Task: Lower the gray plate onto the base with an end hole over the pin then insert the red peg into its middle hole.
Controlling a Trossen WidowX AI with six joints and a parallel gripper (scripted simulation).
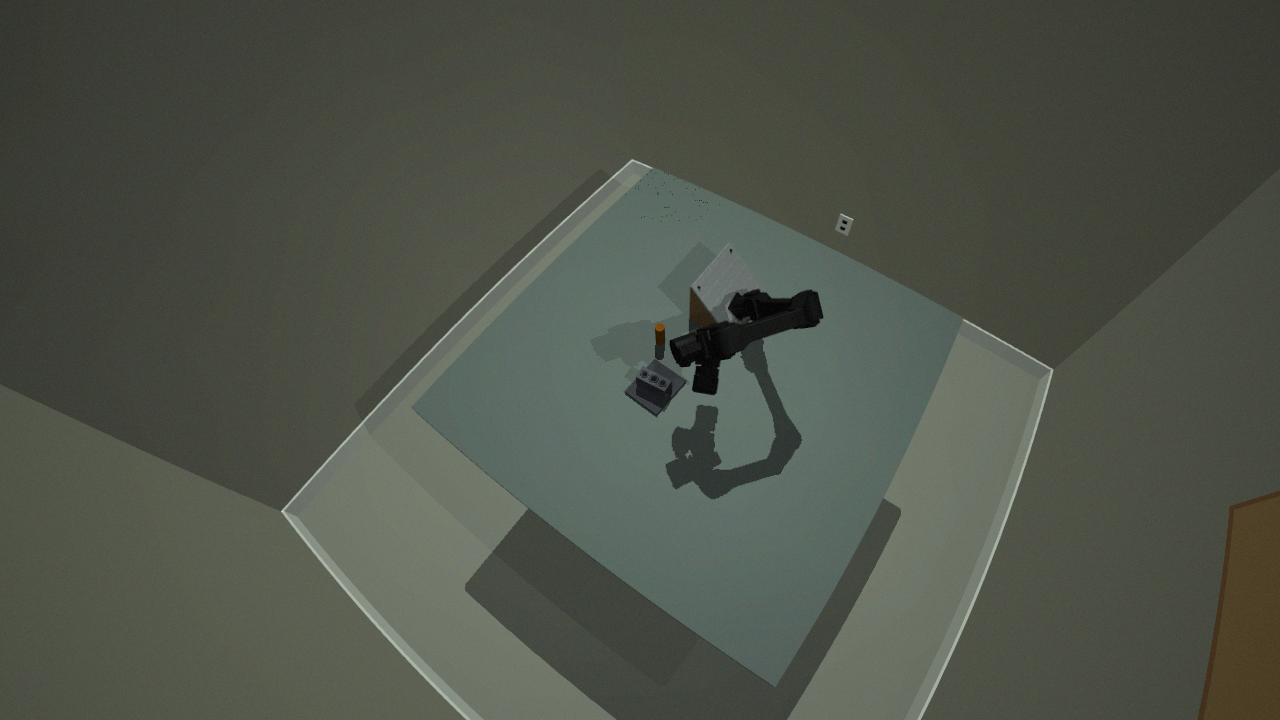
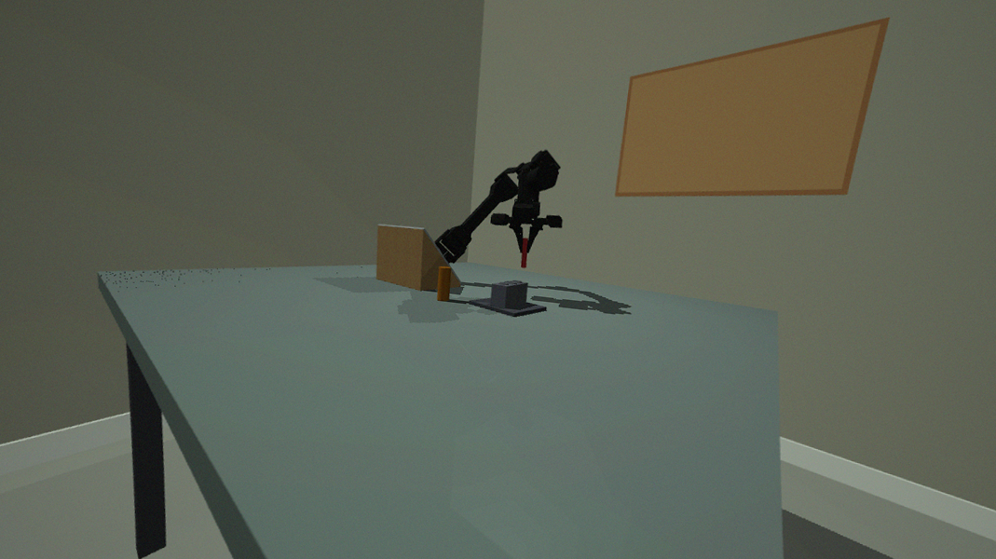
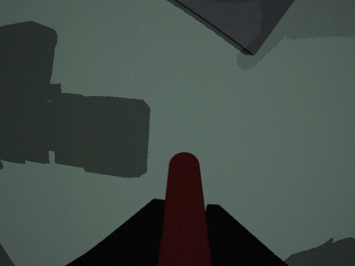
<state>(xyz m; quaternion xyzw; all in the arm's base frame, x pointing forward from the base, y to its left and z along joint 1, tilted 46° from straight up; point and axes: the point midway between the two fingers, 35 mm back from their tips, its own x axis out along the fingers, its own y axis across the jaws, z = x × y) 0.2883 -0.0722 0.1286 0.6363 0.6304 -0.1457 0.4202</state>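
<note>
The gray plate (image 1: pixel 654 379) (image 2: pixel 508 295), a thick block with a row of three holes on top, lies flat on the dark base (image 1: pixel 637 394) (image 2: pixel 536 307) (image 3: pixel 240 22). The pin cannot be told apart in its holes. My gripper (image 2: pixel 525 250) (image 3: pixel 185 213) is shut on the red peg (image 2: pixel 524 257) (image 3: pixel 184 185). The peg points down, its lower end in the air above the table. In the wrist view it runs up from between the fingertips, and a corner of the base shows at the top. The peg is hidden in the top view.
An orange cylinder (image 1: pixel 659 334) (image 2: pixel 443 284) stands upright close to the base. A wooden wedge with a pale sloped top (image 1: pixel 726 274) (image 2: pixel 401 256) stands beside the arm's mount. The arm casts dark shadows on the table (image 1: pixel 554 429) (image 2: pixel 388 399).
</note>
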